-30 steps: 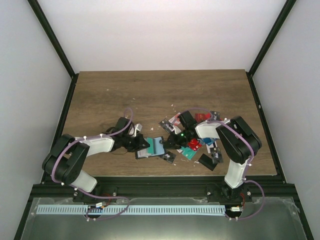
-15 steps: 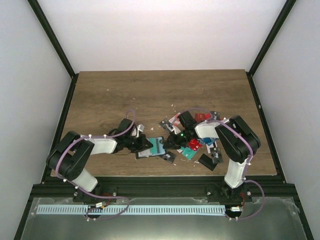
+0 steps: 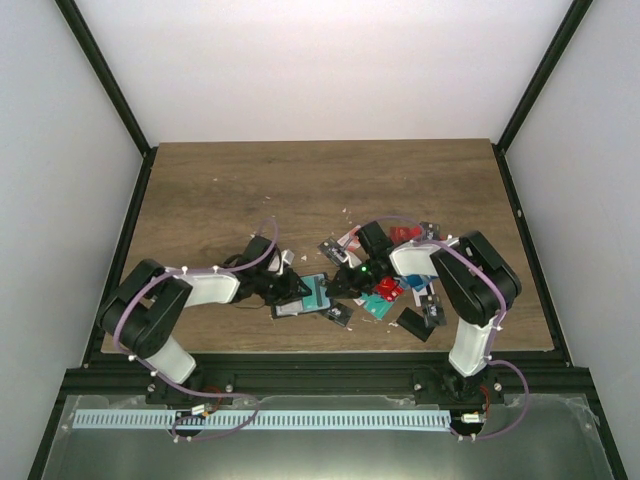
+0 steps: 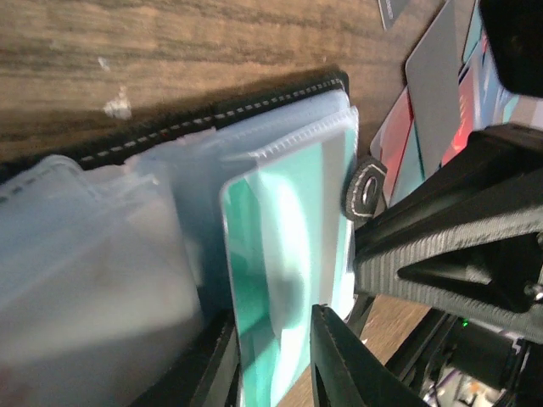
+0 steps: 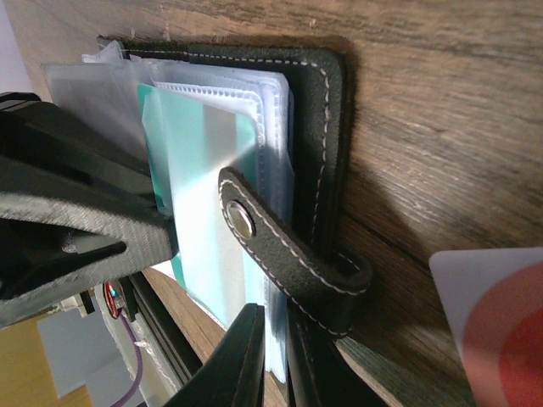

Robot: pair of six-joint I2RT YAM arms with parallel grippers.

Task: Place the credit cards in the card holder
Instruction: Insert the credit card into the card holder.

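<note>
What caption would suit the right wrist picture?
Open black card holder on wood, teal card among its clear sleeves, snap tab across.

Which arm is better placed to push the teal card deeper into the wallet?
Probably left. The left gripper sits at the outer end of the teal card, while the right gripper seems to pinch the edge of the wallet, steadying it.

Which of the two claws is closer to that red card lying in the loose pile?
Right. The right gripper is at the card holder's edge facing the red card; the left gripper is over its middle.
</note>
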